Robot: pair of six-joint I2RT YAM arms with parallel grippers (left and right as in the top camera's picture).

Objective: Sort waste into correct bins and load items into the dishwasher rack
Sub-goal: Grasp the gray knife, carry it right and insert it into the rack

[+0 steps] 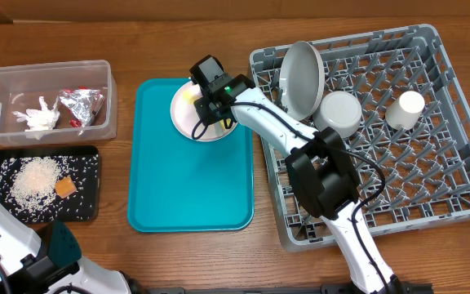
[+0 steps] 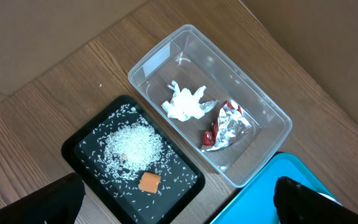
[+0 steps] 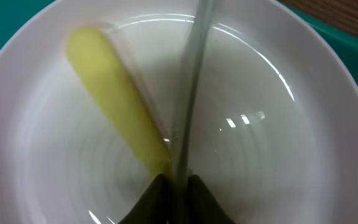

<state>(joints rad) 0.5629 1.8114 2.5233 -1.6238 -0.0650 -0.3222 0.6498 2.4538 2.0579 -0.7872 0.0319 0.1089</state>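
My right gripper (image 3: 178,180) is shut on a slim pale utensil (image 3: 191,81) over the pinkish-white plate (image 3: 278,155). A yellow utensil (image 3: 114,106) lies in the plate just left of it. In the overhead view this gripper (image 1: 198,102) hangs over that plate (image 1: 210,129) on the teal tray (image 1: 190,188). My left gripper (image 2: 179,190) is open above the bins with nothing between its fingers. The clear tub (image 2: 272,109) holds the napkin (image 2: 188,102), foil (image 2: 229,124) and a red sachet (image 2: 208,138). The black tray (image 2: 79,146) holds rice (image 2: 132,146) and the orange cube (image 2: 149,182).
The grey dishwasher rack (image 1: 447,204) fills the right side. A grey-white plate (image 1: 303,77) stands on edge in it, with a white bowl (image 1: 339,113) and a white cup (image 1: 406,108) beside it. The right arm reaches across the rack's left edge.
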